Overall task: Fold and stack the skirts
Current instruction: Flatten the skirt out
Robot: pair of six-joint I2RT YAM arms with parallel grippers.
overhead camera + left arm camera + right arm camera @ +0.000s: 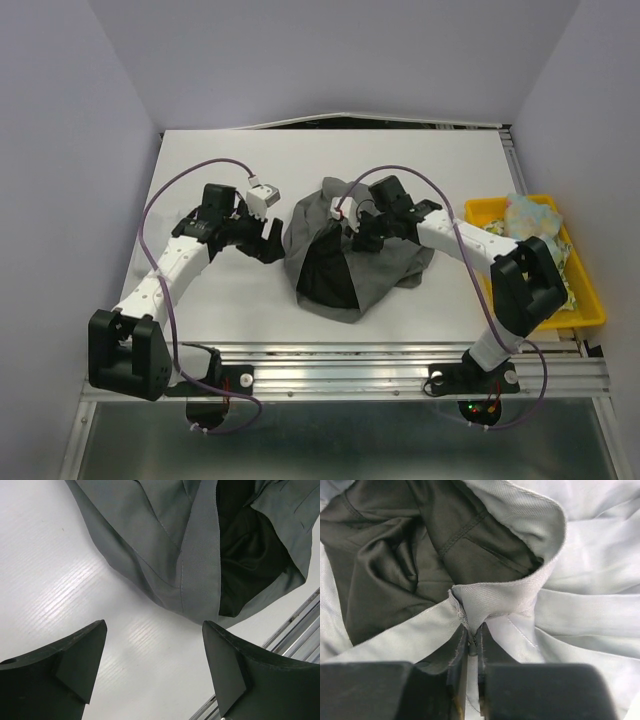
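White ribbed tabletop [220,300], walled in by pale panels, carries everything. On it the right gripper [472,647] is clenched on a raised fold of the grey skirt [520,595] — its two dark fingers press the banded edge together, with grey cloth squeezed between them. Outward from that pinch, the skirt's dark lining opens at 10 to 12 o'clock in the wrist view, and paler pleated cloth spreads toward 3 o'clock. From overhead the skirt lies crumpled in a heap near the table's middle, with the pinch near its own centre. Just beside the heap at 9 o'clock, the left gripper [154,655] stands released, its fingers spread wide above bare table and holding nothing. In its own view the skirt's hem and black inside lie at 12 to 1 o'clock, apart from both fingertips. At the table's 3 o'clock edge rests a yellow tray [482,210] — a pale floral cloth [530,213] lies in it, partly hidden by the right arm.
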